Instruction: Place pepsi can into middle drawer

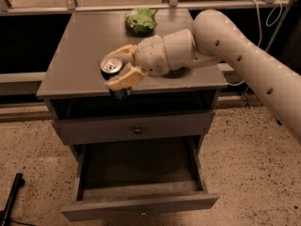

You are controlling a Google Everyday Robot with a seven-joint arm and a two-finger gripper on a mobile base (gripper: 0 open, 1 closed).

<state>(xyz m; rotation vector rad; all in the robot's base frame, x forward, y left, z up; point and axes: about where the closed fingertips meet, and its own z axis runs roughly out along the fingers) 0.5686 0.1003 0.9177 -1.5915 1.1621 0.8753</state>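
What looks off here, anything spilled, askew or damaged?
Nothing stands out. The cream two-finger gripper is shut on the small blue pepsi can, roughly upright at the front edge of the grey cabinet top. The wide grey wooden middle drawer sits open squarely; no spill visible.

A crumpled green bag [141,19] lies at upper centre on the grey wooden cabinet top [75,60]. At mid-frame, a closed grey drawer front [94,129] bears a small round knob [137,129]. A black rod [10,199] occupies the lower left corner. The gripper [116,68] is just left of centre.
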